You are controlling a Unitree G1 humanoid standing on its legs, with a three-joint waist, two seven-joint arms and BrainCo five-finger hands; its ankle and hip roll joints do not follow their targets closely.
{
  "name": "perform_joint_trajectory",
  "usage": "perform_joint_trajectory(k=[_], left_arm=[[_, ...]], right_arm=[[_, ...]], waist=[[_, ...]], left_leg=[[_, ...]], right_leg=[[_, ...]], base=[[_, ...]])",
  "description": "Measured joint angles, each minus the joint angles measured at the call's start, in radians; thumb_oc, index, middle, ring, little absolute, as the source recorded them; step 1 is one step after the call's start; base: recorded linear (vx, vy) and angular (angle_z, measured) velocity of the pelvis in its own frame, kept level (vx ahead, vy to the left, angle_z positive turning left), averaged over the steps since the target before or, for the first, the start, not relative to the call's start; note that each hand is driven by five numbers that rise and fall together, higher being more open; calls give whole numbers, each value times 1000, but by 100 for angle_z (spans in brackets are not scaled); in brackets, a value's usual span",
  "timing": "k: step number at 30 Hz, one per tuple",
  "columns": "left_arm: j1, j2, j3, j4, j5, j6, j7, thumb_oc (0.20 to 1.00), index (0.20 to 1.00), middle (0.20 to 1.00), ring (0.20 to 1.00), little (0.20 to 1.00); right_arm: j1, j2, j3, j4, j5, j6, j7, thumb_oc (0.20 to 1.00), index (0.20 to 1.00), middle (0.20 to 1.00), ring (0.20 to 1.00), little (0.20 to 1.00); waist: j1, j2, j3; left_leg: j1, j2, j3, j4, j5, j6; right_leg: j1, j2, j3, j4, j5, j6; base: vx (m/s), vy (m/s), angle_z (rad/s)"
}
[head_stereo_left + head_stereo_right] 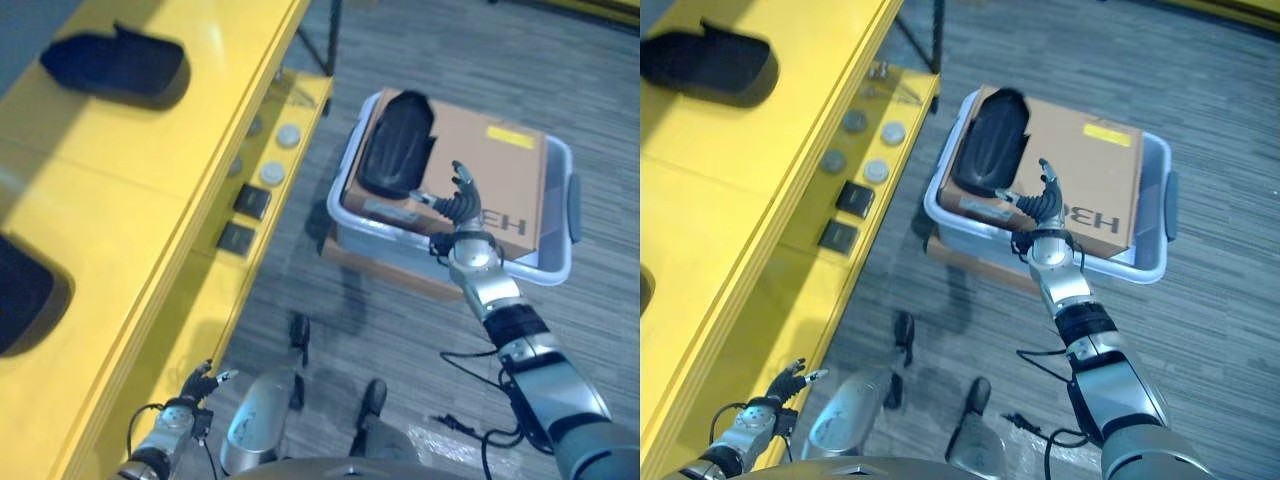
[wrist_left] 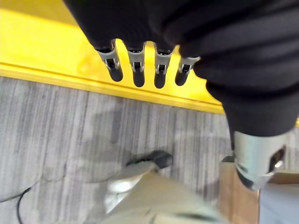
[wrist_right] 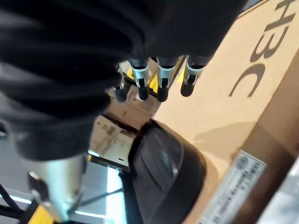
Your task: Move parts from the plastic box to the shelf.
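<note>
Just past the fingertips of the right hand (image 1: pixel 462 205) lies a black part (image 1: pixel 397 143), resting on top of a brown cardboard box (image 1: pixel 490 185) that sits inside the pale plastic box (image 1: pixel 556 262) on the floor. The hand hovers over the cardboard with its fingers (image 3: pixel 161 84) straight and spread, the thumb apart from them, holding nothing; the part lies close to them but not touching. Under the plastic box, on the hand's near side, a flat brown board (image 1: pixel 385 266) shows at the edge.

Well away on the other side, the left hand (image 1: pixel 188 396) hangs low beside the front edge of the yellow shelf (image 1: pixel 130 190), its fingers (image 2: pixel 136 71) straight and loosely parted, empty. Beyond that hand, on the shelf's upper board, lie two more black parts (image 1: pixel 115 65), one far along and one nearer at the view's edge. On the lower board sit small round grey pieces (image 1: pixel 272 173) and two dark square pieces (image 1: pixel 251 201).
</note>
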Motion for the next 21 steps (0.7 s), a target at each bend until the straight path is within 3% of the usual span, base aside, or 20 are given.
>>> perform_joint_trajectory(k=[2, 9, 12, 14, 17, 21], left_arm=[[-5, -5, -12, -15, 0, 1, -5, 1000, 1000, 1000, 1000, 1000], [-40, 10, -17, -38, -10, -6, -20, 1000, 1000, 1000, 1000, 1000], [-38, 15, -24, -38, -20, -5, -24, 1000, 1000, 1000, 1000, 1000], [-39, 17, -33, -48, -24, -5, -26, 1000, 1000, 1000, 1000, 1000], [-50, 17, -43, -79, -41, -5, -40, 1000, 1000, 1000, 1000, 1000], [-76, 18, -51, -110, -60, -7, -46, 1000, 1000, 1000, 1000, 1000]], right_arm=[[-5, -11, -33, 8, 26, 7, -29, 1000, 1000, 1000, 1000, 1000], [-160, -30, -29, 167, 37, 28, -52, 1000, 1000, 1000, 1000, 1000], [-200, -51, -25, 186, 45, 34, -85, 1000, 1000, 1000, 1000, 1000], [-250, -70, -14, 193, 45, 44, -110, 1000, 1000, 1000, 1000, 1000], [-294, -99, -6, 208, 45, 64, -138, 1000, 1000, 1000, 1000, 1000], [-340, -109, 1, 266, 46, 87, -174, 1000, 1000, 1000, 1000, 1000]], waist=[[-13, 2, 8], [39, 19, 70], [53, 20, 76], [53, 24, 78], [54, 29, 89], [56, 34, 102]], left_leg=[[1, -13, 17, -45, 29, 14], [11, -39, 6, -89, 58, 27], [15, -39, -5, -102, 83, 42], [17, -43, -46, -129, 128, 50], [18, -36, -63, -146, 167, 105], [18, -31, -85, -146, 168, 107]], right_leg=[[-9, -13, 7, 0, -12, -7], [-6, -16, -1, -1, -23, -9], [-6, -9, -1, -1, -8, 14], [-8, 3, -5, -1, 1, 33], [-6, 17, -22, -1, 1, 41], [0, 27, -32, 5, 0, 40]], base=[[15, 14, 37], [9, 4, 17], [14, 11, 5], [15, 14, 10], [13, 15, 13], [22, 19, 8]])
